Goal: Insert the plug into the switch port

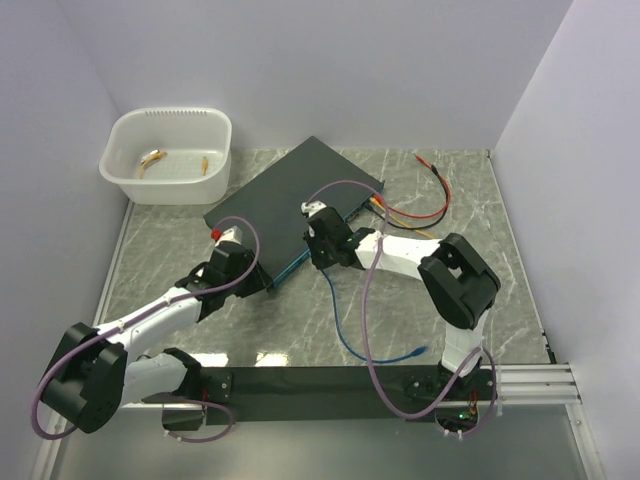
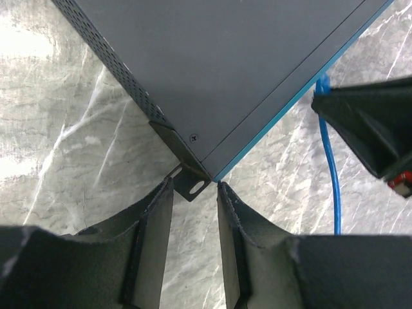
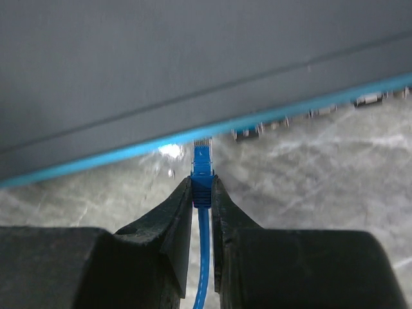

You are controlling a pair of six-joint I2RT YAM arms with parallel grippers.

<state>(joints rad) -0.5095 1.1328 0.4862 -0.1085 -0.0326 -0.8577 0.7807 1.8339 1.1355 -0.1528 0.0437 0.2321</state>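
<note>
The worktop [image 1: 150,255] is grey-green marbled stone, closed in by plain pale walls [image 1: 330,60] at the left, far and right sides. A white tub [image 1: 160,190] sits in the far left corner. Red and orange cables [image 1: 430,195] run from the switch toward the far right corner.

The switch [image 1: 290,190], a flat black box, lies askew near the middle of the worktop, its narrow teal face [image 1: 292,266] turned toward the near edge. A row of sockets [image 3: 302,117] shows along that face.

The plug [image 3: 202,168] is blue with a clear tip. It sits right at the teal face, near the middle of the worktop. I cannot tell whether the tip has entered a socket. Its blue cable [image 1: 345,335] trails back to the near edge.

My right gripper [image 3: 202,185] is clenched on the plug's blue boot. My left gripper [image 2: 194,185] is at the switch's near left corner, jaws partly apart, with the mounting ear [image 2: 192,188] at its tips. It does not pinch the ear.
</note>
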